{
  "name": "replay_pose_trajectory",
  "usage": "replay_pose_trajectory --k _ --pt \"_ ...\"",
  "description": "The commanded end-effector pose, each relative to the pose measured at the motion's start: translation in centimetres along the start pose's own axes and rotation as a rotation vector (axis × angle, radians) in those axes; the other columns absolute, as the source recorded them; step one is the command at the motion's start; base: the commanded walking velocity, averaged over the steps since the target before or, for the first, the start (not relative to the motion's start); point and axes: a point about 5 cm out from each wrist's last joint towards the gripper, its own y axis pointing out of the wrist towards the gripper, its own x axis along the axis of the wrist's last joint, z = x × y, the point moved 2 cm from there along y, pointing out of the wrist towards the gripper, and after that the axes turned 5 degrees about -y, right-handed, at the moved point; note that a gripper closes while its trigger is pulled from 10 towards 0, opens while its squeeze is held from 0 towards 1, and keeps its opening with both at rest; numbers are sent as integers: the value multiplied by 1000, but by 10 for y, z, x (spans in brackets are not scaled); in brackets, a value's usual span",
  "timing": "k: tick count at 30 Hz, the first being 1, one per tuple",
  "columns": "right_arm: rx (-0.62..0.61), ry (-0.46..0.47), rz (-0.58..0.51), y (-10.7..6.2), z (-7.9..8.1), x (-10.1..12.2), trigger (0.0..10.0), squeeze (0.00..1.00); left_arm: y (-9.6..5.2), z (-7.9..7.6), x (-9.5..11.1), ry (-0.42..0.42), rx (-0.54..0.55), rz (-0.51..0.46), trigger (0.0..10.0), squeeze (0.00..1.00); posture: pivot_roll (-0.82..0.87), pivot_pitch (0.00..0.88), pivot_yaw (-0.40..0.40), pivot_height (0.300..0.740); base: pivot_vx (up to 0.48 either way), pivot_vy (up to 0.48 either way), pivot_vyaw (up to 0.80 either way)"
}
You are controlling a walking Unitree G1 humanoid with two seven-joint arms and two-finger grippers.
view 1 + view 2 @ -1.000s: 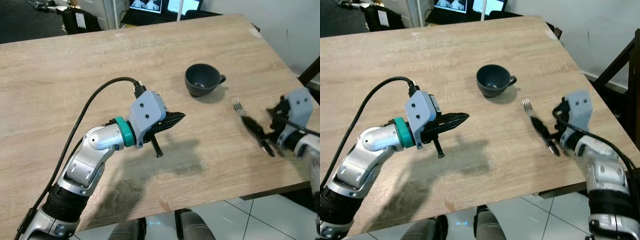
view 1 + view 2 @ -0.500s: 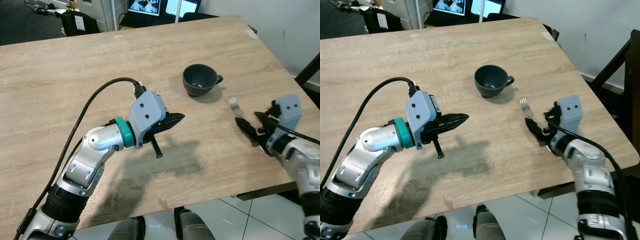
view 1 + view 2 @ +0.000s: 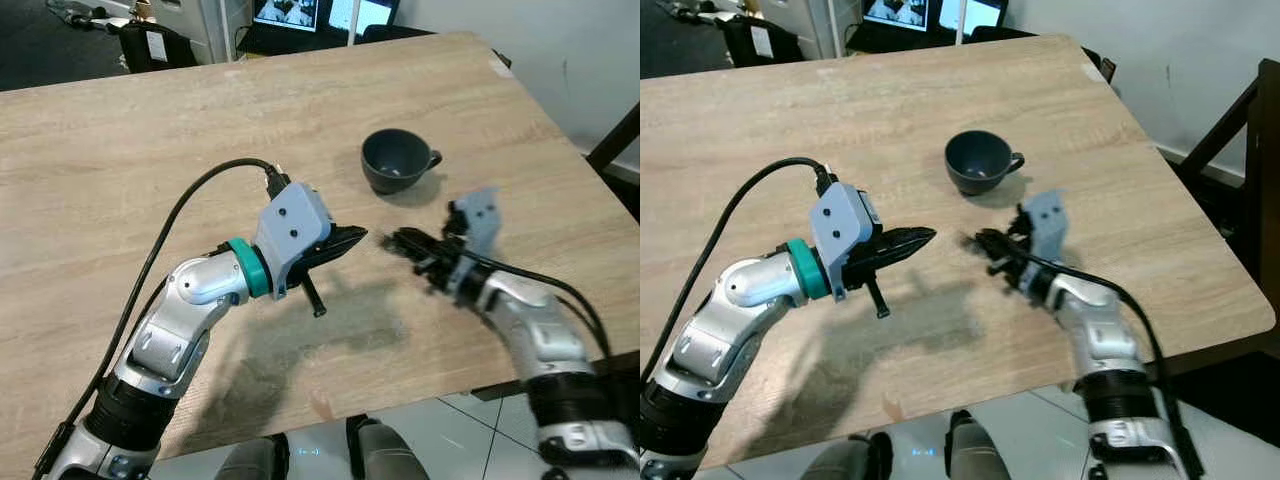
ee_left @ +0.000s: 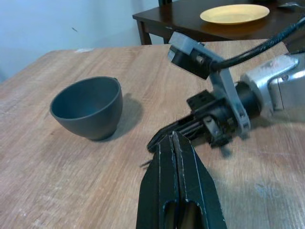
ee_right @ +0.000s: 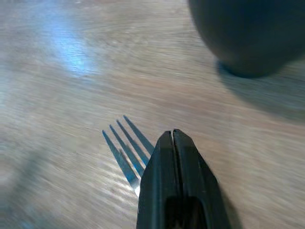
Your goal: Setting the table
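Light wood table (image 3: 150, 120); grey cup (image 3: 395, 161) on it

You get just the tines of the fork (image 5: 125, 149); its handle is buried under the right gripper (image 5: 174, 136), whose fingers are pressed together. The cup (image 5: 250, 33) is chopped off by the frame edge and blurred, and the tabletop (image 5: 57, 71) smears too.

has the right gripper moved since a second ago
Yes. The right gripper, shut on the fork, has swung from the table's right edge toward the robot's left, now below the cup, facing the left gripper.
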Motion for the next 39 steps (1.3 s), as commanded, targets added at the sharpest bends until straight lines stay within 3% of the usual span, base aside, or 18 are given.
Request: replay_pose_trajectory --k 1,4,5,6,7,8,13,16,19,22,23,25,27,32,39 --pt "26 78 124 4 17 -34 0 0 -2 -3 -2 -3 0 12 10000 0 -52 162 78 740 0 0 0" --pt "61 74 105 13 32 -32 0 0 -2 -3 -3 -4 4 14 10000 0 -51 157 77 740 0 0 0" --pt "62 73 98 15 35 -31 1373 0 -2 -3 -3 -5 6 14 10000 0 -51 157 77 740 0 0 0" --pt "62 73 98 15 35 -31 1373 0 -2 -3 -3 -5 6 14 10000 0 -51 157 77 740 0 0 0" --pt "59 73 94 16 36 -30 4902 0 -2 -3 -3 -5 7 14 10000 0 -54 157 77 740 0 0 0" --pt "50 51 77 17 36 -27 10000 0 -2 -3 -3 -5 7 14 10000 0 -53 156 77 740 0 0 0" --pt "14 -6 -53 11 25 0 10000 0 -1 -4 -4 -7 9 13 10000 0 -58 153 78 740 0 0 0" --pt "-21 -27 -177 -3 7 30 10000 0 -1 -4 -5 -9 8 15 10000 0 -66 152 79 740 0 0 0" --pt "-21 -83 -210 -14 0 42 10000 0 -1 -5 -5 -11 5 16 10000 0 -67 152 79 740 0 0 0" --pt "21 -238 -183 -32 -5 50 10000 0 -3 -6 -6 -11 -5 24 10000 0 -69 156 83 740 0 0 0" --pt "21 -238 -183 -32 -5 50 10000 0 -3 -6 -6 -11 -5 24 10000 0 -69 156 83 740 0 0 0" --pt "134 -398 -87 -53 -3 44 10000 0 -5 -7 -10 -13 -26 50 10000 0 -69 159 89 740 0 0 0" --pt "245 -484 42 -67 0 27 10000 0 -7 -8 -16 -57 -44 84 10000 0 -70 161 98 740 0 0 0" --pt "264 -560 188 -69 -8 7 10000 0 -10 -12 -25 -76 -67 121 10000 0 -71 163 107 740 0 0 0" --pt "130 -556 157 -57 -26 13 10000 0 -8 -12 -22 -78 -59 108 10000 0 -60 163 107 740 0 0 0"
